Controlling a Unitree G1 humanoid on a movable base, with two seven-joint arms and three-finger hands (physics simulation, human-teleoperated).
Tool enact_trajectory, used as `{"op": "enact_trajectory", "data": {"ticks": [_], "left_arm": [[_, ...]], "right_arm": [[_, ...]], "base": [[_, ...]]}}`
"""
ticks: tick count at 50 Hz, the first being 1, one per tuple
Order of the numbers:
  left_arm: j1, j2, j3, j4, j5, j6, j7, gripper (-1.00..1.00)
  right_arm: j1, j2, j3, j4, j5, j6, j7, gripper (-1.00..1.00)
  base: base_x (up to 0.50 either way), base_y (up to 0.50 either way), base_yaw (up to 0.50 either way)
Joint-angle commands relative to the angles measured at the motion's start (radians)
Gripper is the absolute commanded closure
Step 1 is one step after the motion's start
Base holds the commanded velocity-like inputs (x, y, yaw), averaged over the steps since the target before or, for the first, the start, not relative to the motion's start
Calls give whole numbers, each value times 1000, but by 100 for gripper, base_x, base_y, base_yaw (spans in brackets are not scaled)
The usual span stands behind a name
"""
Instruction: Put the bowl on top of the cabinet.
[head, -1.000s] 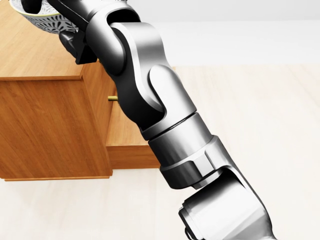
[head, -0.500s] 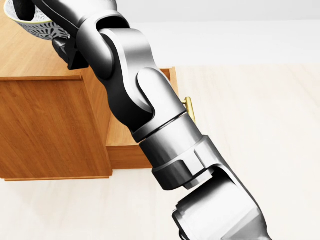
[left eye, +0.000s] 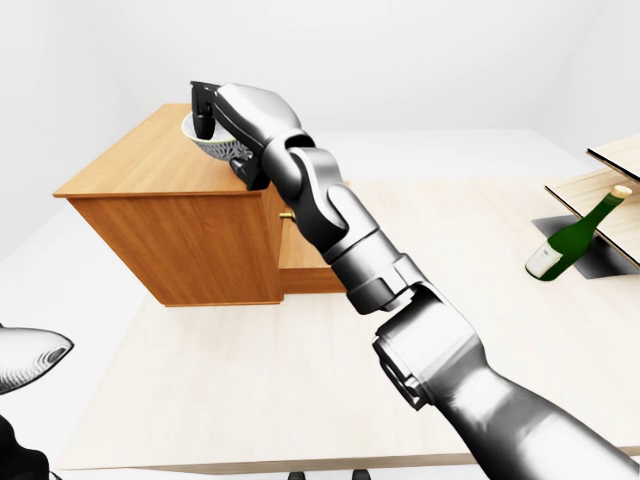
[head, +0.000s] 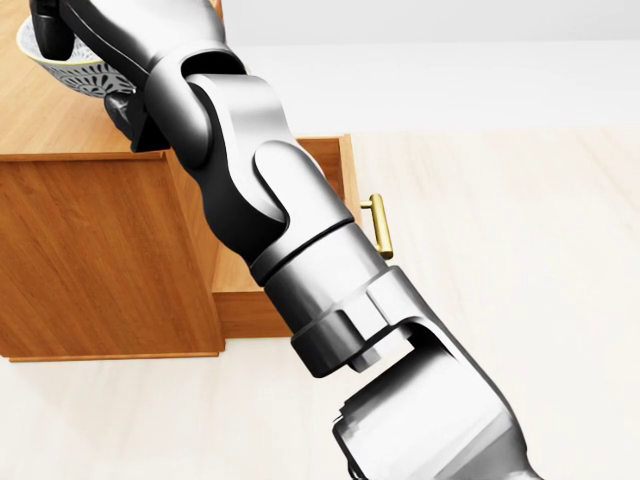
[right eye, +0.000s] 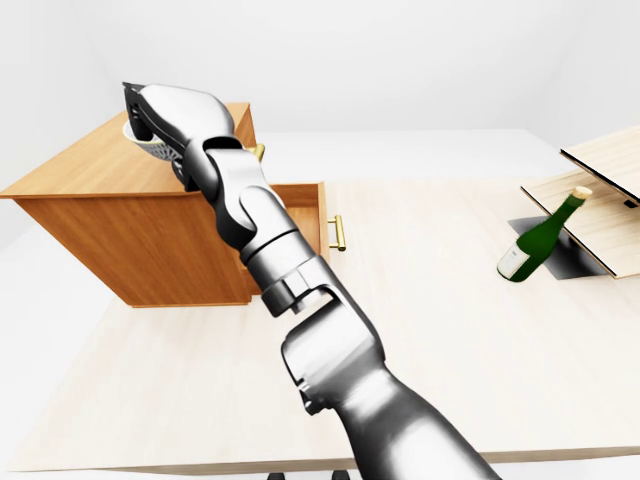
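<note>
We see the bowl (head: 82, 72) at the top left of the head view. It is small and round, white, with a dense dark lace-like pattern on its outer wall and a thin pale rim. It sits over the top of the cabinet (left eye: 170, 235), near that top's right edge in the left-eye view, above the open drawer (right eye: 305, 210). Whether its base touches the wood we cannot tell. Our right hand (left eye: 228, 104) is clamped on it — one black finger (head: 50, 32) hooks over the rim into the hollow, and another dark part presses the outer wall. The arm's shells are smooth, glossy grey with black joints. The cabinet is a plain box of warm, grained wood, and its drawer carries a short brass bar handle (head: 380, 226). It stands on a pale, matte wooden surface (left eye: 300, 400).
</note>
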Motion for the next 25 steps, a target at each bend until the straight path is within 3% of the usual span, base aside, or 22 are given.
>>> {"op": "enact_trajectory", "data": {"ticks": [1, 25], "left_arm": [[0, 2, 2, -1, -7, 0, 4, -100], [4, -4, -5, -1, 7, 0, -4, -100]], "right_arm": [[-17, 9, -4, 54, 30, 0, -54, 100], [-5, 23, 1, 69, 26, 0, -65, 100]], "base": [[0, 0, 0], [0, 0, 0]]}}
